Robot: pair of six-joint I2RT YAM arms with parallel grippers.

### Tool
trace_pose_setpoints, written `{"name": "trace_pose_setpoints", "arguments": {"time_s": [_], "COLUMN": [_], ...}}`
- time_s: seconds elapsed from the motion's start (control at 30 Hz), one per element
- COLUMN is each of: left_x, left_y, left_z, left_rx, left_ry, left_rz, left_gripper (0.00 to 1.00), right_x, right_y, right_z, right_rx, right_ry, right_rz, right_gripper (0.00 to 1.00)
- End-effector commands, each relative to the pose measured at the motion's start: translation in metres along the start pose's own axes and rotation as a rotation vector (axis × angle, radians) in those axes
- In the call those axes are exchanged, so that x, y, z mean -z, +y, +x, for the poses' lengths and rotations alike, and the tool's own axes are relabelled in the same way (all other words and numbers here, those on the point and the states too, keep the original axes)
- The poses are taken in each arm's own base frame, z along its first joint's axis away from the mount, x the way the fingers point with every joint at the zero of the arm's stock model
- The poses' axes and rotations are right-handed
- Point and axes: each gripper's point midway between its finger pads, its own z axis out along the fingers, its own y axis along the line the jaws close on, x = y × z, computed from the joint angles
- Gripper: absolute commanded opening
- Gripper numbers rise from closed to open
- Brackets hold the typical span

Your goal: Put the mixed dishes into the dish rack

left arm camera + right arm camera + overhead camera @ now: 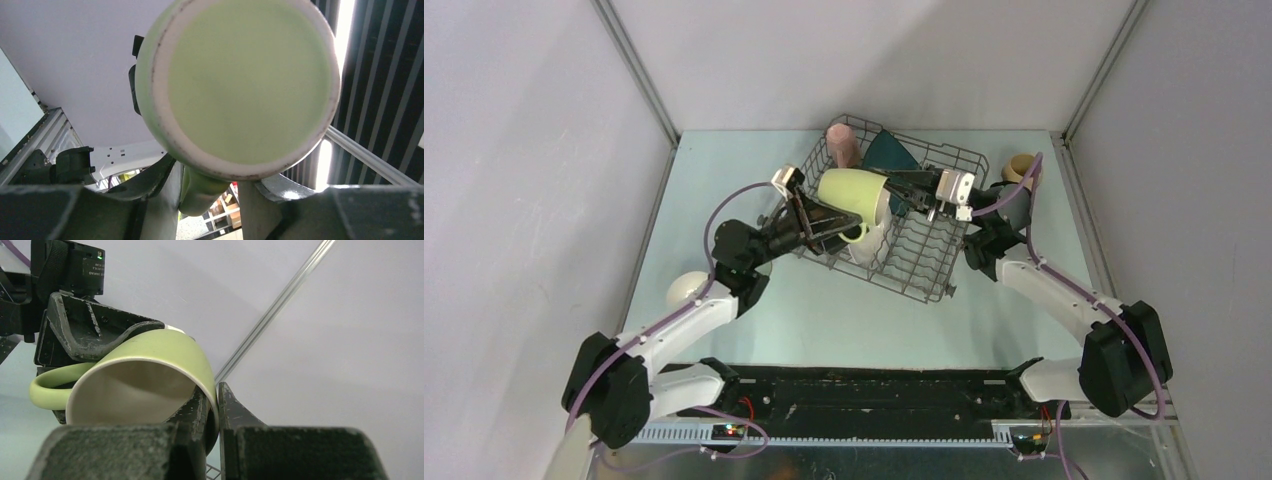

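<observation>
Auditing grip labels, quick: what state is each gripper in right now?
Left gripper: fingers flank the handle of the light-green mug; grip cannot be told.
Right gripper: shut on that mug's rim.

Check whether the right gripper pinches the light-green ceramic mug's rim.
Yes, one right gripper finger sits inside the light-green mug, the other outside.

Soft even light, wrist close-ups blurry

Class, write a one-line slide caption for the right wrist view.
Right fingers pinch the rim of the light-green mug while left fingers flank its handle.
</observation>
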Motion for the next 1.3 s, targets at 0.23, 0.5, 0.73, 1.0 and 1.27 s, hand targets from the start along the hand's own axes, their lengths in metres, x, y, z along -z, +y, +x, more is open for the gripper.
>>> {"name": "trace_pose_setpoints", "arguments": {"time_s": [0.23, 0.5, 0.73, 1.0, 1.27], "left_x": [0.001, 0.035, 0.112, 0.114, 0.107], "left_y": [-0.011, 0.004, 0.018, 0.05, 0.084], "left_z": [0.009, -0.032, -0.12, -0.186, -0.23], "left_rx": [-0.15, -0.531, -0.916, -1.163, -1.277], "left_ry": [0.001, -0.199, -0.578, -0.537, -0.398], "left_rz": [-0.047, -0.4, -0.913, -1.231, -1.472], "left_gripper": [0.01, 0.0, 0.0, 0.0, 0.0], "right_x": [-0.012, 0.037, 0.099, 0.121, 0.16], "right_y": [-0.009, -0.026, -0.029, -0.007, 0.007], "right_z": [-0.016, -0.001, 0.022, 0.034, 0.039], "right_rx": [0.091, 0.017, -0.112, -0.327, -0.496], "right_ry": [-0.041, 0.077, 0.258, 0.411, 0.529], "right_rz": [0.018, 0.128, 0.374, 0.552, 0.737], "right_gripper": [0.17, 0.99, 1.0, 1.0, 1.0]}}
